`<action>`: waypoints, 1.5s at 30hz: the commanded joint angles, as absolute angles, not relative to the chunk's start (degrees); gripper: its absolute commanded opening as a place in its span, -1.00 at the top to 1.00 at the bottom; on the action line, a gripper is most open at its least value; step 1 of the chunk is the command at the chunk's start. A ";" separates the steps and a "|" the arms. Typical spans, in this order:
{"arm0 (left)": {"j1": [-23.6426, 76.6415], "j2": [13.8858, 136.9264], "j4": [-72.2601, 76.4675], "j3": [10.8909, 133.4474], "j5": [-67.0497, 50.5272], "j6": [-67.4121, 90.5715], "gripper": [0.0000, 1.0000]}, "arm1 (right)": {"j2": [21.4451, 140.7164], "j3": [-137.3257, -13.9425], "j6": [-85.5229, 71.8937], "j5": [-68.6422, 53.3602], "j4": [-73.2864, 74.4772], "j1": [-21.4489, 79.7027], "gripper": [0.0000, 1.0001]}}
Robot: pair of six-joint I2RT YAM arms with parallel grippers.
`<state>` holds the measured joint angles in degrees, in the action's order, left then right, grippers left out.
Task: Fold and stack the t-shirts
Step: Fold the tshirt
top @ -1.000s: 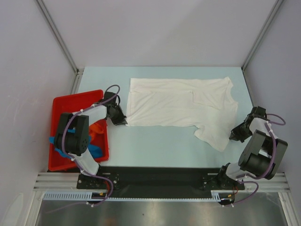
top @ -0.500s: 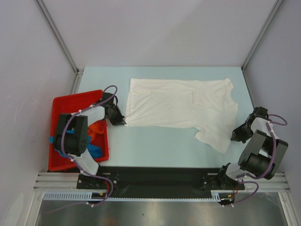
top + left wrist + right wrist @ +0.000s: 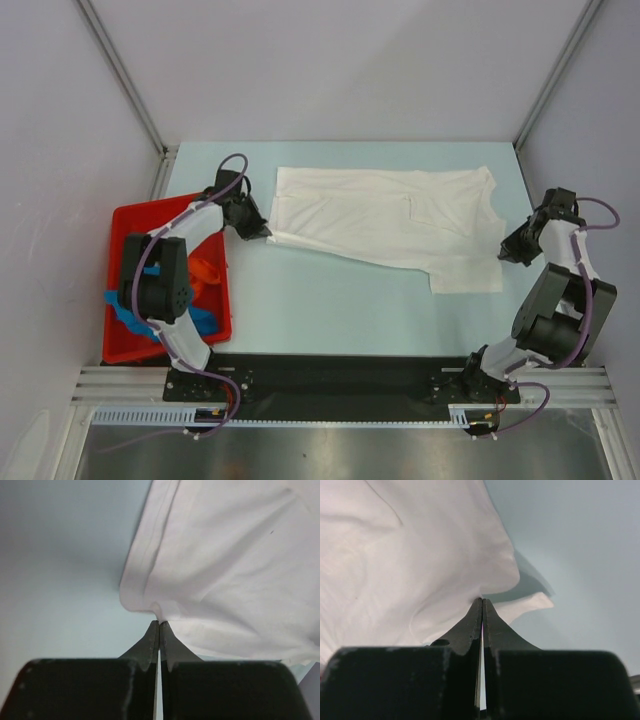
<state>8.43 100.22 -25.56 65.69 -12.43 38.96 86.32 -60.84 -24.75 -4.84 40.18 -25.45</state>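
The white t-shirt (image 3: 385,215) lies spread across the far half of the table, its near edge lifted. My left gripper (image 3: 263,230) is shut on the shirt's near-left corner (image 3: 159,617). My right gripper (image 3: 503,252) is shut on the shirt's right edge (image 3: 481,596), by the sleeve. Both pinch points are raised a little off the table. Orange and blue t-shirts (image 3: 203,275) lie crumpled in the red bin. No black print shows on the white shirt.
The red plastic bin (image 3: 140,215) stands at the left edge of the table, under my left arm. Grey walls and metal posts close in the far side and both sides. Pale blue table (image 3: 330,300) shows between the shirt and the arm bases.
Both grippers have moved away from me, carrying the shirt's near edge. The right sleeve still hangs toward me, and the near edge runs at a slant.
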 commanded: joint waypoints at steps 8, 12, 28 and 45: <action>6.95 110.91 -28.65 82.87 -13.27 39.02 0.99 | 99.65 -79.18 -23.82 -7.29 39.29 -22.94 1.00; 6.24 115.04 -28.74 88.23 -14.50 39.73 0.99 | 105.72 -88.04 -23.90 -8.52 40.34 -22.85 1.00; 5.45 127.52 -31.99 104.94 -14.77 41.84 0.99 | 123.13 -111.26 -24.78 -12.92 45.09 -20.39 1.00; 5.01 131.31 -32.08 107.94 -14.85 42.71 0.99 | 132.01 -124.19 -27.24 -16.17 47.02 -19.25 1.00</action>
<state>5.80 131.74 -32.34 106.08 -15.22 42.04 131.13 -120.73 -26.33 -15.33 46.48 -19.79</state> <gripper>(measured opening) 0.006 0.009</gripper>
